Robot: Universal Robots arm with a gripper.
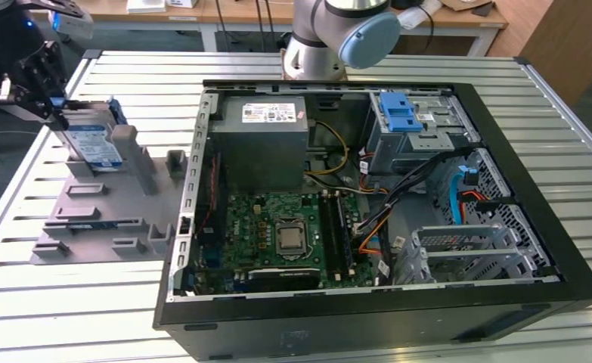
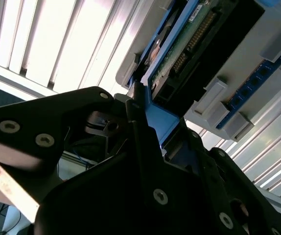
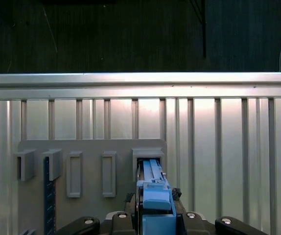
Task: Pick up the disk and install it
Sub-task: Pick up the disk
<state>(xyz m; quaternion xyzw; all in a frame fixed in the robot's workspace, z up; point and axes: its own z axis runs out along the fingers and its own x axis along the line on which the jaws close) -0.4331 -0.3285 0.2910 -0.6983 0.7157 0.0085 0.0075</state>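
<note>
Black claw sits closest, pinched shut on the blue edge of the disk. That disk stands upright in a slot of the grey holder, beside the open computer. The grip looks thin, so I think the disk could slip out, or catch in its slot if pulled crooked.

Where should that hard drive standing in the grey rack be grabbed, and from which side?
Probably by its free upper end, across the thin blue-railed edges, coming from above. The disk stands on edge in a slot of the fixture plate, its lower end buried. The gripper is at the upper end.
</note>
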